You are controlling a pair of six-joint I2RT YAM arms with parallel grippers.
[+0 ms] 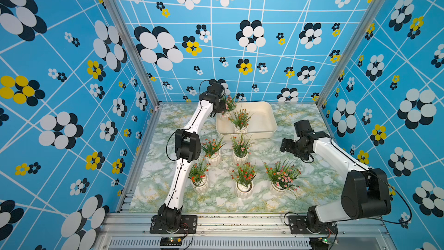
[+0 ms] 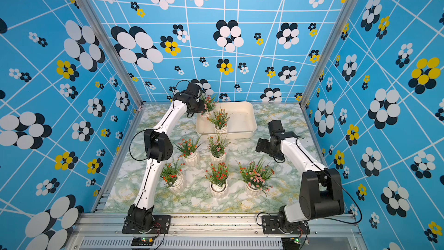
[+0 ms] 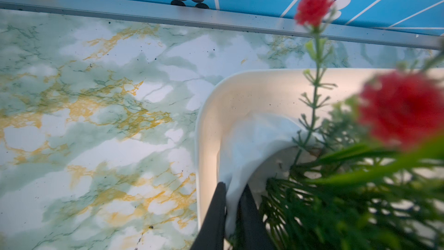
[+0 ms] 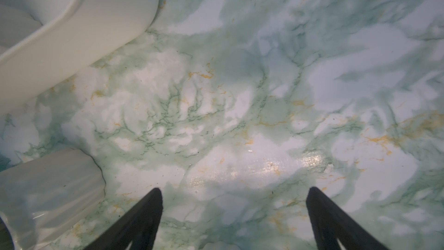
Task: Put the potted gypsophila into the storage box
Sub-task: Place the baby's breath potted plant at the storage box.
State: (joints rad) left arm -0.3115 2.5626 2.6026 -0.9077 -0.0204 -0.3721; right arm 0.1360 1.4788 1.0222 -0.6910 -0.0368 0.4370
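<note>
Left tool (image 3: pixel 233 186) clamped tight on the pot rim of the potted gypsophila (image 3: pixel 252 138), one finger inside the rim, one outside. We see the pot within a rounded corner of the storage box (image 3: pixel 209 116), the box wall just beside the tool's outer finger; whether the pot rests on the box floor we cannot tell; blurred red blooms and green fronds rise on the inner-finger side. In a top view a second potted plant (image 1: pixel 240 120) stands in the box, just beside the held one. Right tool (image 4: pixel 234 188) spread wide, holding nothing, above the marbled surface (image 4: pixel 240 92); we note a ribbed white pot (image 4: pixel 52 188) near it and a corner of the box farther off.
</note>
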